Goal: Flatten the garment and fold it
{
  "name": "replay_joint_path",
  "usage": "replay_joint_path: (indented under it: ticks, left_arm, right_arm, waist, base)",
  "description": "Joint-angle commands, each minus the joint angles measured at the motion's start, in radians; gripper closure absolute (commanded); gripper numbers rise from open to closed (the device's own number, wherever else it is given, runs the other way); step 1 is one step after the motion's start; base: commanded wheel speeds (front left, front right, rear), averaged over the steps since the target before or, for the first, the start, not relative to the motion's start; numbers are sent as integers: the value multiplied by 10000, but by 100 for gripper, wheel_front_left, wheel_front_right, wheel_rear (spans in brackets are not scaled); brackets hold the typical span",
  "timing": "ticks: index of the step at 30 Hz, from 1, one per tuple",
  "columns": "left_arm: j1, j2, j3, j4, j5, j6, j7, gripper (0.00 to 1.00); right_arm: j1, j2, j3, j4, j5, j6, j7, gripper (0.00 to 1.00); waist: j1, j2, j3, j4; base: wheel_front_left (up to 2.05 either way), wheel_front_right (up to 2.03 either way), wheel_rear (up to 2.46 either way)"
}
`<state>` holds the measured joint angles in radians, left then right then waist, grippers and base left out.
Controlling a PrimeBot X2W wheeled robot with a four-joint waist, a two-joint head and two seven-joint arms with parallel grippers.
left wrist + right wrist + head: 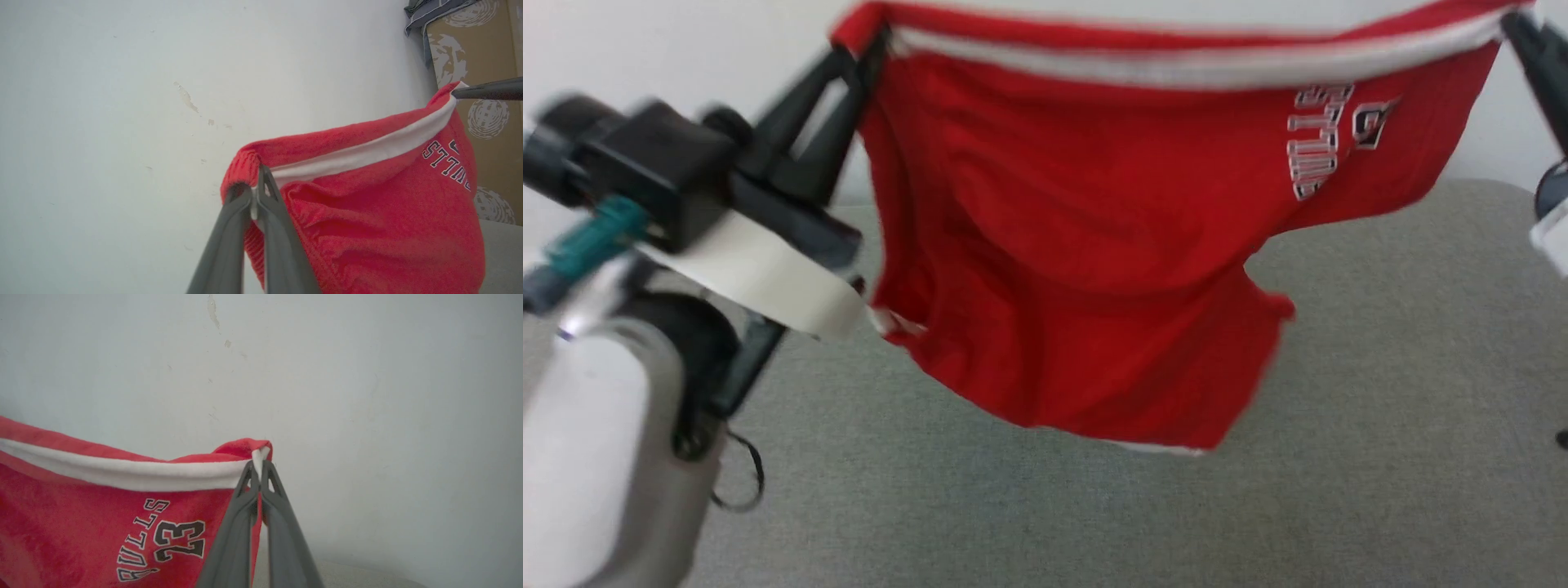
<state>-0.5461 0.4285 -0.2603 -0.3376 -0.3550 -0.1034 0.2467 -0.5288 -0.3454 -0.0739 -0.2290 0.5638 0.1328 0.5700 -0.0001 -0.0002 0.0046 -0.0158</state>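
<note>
The red shorts (1078,245) hang in the air above the grey table (1380,408), stretched sideways between both grippers, a white stripe running along the top edge. My left gripper (870,49) is shut on the upper left corner, by the elastic waist (241,171). My right gripper (1515,24) is shut on the upper right corner, beside the "BULLS 23" print (163,543). In the left wrist view my left gripper (257,183) pinches red fabric and the other gripper's dark fingers (486,90) hold the far corner. In the right wrist view my right gripper (258,465) clamps the white-trimmed corner.
A pale wall (122,102) stands close behind the shorts. Patterned cardboard boxes (482,49) stand off to one side in the left wrist view. My left forearm (596,425) fills the lower left of the head view over the grey cloth surface.
</note>
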Motion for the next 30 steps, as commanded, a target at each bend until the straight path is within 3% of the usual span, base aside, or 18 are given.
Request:
replay_joint_path:
  ticks: [1, 7, 14, 24, 30]
  left_arm:
    - [-397, 120, 183, -110, -45, 90, 85, 100]
    - [-1614, 190, 628, 103, -321, 185, 429, 100]
    - [-3663, 287, 411, 1679, -433, -34, 600, 100]
    - [-7426, 120, -350, 5225, 7, -218, -349, 100]
    - [-9085, -367, -353, 7177, 76, -156, -1347, 100]
  right_arm:
    - [-387, -13, -20, -80, 5, -21, 198, 100]
    - [-1775, -282, 100, 193, -232, -21, 630, 100]
    - [-4011, -718, 661, 1607, -680, -21, 295, 100]
    - [-7828, -969, 1647, 5051, -1623, -21, -1868, 100]
    - [-9168, -504, 1791, 7032, -2021, -21, -3409, 100]
  waist:
    - [1, 2, 163, -168]
    - [1, 2, 1040, -466]
    - [1, 2, 2854, -836]
    - [1, 2, 5472, -1184]
    - [1, 2, 6166, -1253]
  base:
    - [0, 0, 0]
    - [0, 0, 0]
    - [0, 0, 0]
    - [0, 0, 0]
    - [0, 0, 0]
